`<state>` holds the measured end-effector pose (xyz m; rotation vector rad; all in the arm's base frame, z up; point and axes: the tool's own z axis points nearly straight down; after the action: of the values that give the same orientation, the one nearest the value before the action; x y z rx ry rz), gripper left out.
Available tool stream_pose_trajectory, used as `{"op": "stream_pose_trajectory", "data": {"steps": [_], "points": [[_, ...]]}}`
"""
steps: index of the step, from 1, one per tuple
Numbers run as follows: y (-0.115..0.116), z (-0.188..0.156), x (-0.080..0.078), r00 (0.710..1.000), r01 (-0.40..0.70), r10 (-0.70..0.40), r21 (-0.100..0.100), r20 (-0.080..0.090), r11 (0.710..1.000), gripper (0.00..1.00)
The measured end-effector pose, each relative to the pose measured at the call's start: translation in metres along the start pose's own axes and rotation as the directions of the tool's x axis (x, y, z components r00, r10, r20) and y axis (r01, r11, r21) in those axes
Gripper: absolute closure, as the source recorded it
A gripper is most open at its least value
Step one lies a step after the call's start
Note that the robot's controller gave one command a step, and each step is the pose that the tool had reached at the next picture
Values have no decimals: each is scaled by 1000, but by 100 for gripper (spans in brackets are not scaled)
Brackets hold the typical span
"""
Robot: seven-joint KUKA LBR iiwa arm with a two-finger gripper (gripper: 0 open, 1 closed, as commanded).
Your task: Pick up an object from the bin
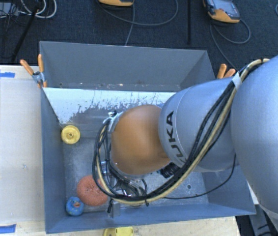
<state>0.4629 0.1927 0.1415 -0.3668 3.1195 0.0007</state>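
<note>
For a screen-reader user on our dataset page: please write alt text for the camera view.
A silver KUKA arm with an orange wrist cover reaches from the right down into a grey metal bin, its wrist beside a reddish ball; a blue thing and a yellow disc lie left.

Arm (203,127) hangs in the bin (124,65) beside a reddish ball (91,191).

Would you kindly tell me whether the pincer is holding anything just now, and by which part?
It cannot be told: the orange wrist cover blocks the view there, low at the bin's front beside a reddish round thing.
</note>
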Motion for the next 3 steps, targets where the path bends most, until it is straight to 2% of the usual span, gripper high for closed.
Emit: {"op": "stream_pose_trajectory", "data": {"steps": [1, 2, 3], "points": [[-2, 67, -18, 966, 257, -257, 3, 22, 966, 0], [-6, 68, -12, 999, -34, 34, -5, 9, 999, 100], [-6, 68, -12, 999, -35, 35, -5, 8, 999, 100]]}}
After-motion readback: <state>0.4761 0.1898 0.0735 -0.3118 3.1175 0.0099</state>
